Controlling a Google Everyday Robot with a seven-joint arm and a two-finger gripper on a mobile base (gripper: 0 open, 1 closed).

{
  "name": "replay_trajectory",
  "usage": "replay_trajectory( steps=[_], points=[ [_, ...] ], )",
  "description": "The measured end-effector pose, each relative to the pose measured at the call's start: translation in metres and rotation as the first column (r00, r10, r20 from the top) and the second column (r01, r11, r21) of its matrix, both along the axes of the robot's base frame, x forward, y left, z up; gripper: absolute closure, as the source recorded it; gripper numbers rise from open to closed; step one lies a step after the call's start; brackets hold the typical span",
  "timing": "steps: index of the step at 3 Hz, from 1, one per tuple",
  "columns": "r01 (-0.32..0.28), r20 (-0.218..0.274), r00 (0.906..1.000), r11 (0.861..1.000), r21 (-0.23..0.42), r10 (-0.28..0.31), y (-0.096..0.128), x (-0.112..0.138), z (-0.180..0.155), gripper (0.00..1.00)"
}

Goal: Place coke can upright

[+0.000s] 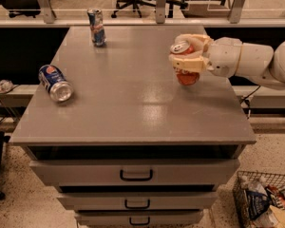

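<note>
a grey drawer cabinet (pixel 133 99) fills the view. the white arm (pixel 249 60) reaches in from the right over its top. a wire basket (pixel 265 199) sits on the floor at lower right. the gripper (pixel 184 51) is clenched around the coke can (pixel 187 76), silver top up and slightly tilted, over the right rear of the top. a pepsi can (pixel 54 82) lies on its side near the left edge. a slim blue-and-silver can (pixel 97 27) stands at the back.
</note>
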State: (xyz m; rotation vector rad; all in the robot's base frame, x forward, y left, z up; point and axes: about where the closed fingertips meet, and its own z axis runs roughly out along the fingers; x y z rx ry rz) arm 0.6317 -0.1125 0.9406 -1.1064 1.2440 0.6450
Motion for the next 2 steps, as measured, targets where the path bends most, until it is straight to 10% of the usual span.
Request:
replay_trajectory(
  steps=[2],
  points=[
    [-0.030, 0.033, 0.9991, 0.995, 0.097, 0.027, -0.0155, 0.0020, -0.0153, 0.61]
  ],
)
